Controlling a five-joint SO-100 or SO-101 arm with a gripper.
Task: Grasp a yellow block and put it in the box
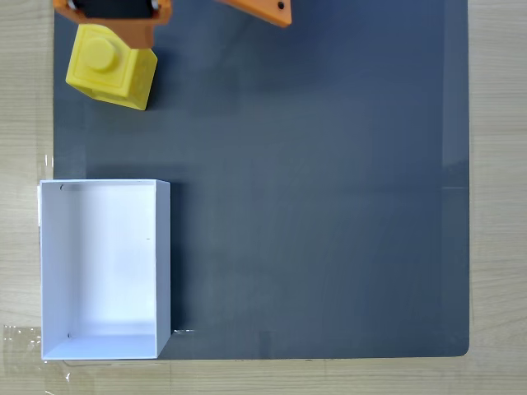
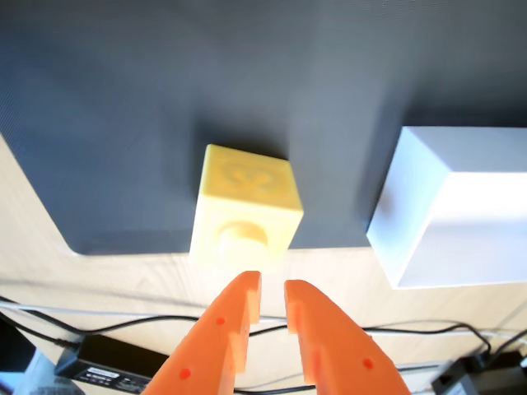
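In the fixed view, the yellow block (image 1: 112, 69) is sitting near the top left corner of the dark mat (image 1: 313, 189), its round stud facing up. Orange parts of the arm (image 1: 115, 15) are reaching in from the top edge and overlapping the block's upper edge. The white box (image 1: 162, 263) is lying open-topped at the lower left of the mat, well apart from the block, and nothing is lying inside it.

In the wrist view, the gripper (image 2: 272, 292) is coming up from the bottom edge with its two orange fingers (image 2: 239, 309) standing almost together, only a thin slit showing between them. They are holding nothing; the tips are sitting just below the block (image 2: 244, 212), and whether they are touching it cannot be told. The box (image 2: 453, 206) is standing to the block's right, apart from it. Black cables (image 2: 107, 322) are running over the wooden table (image 2: 123, 276) beneath.
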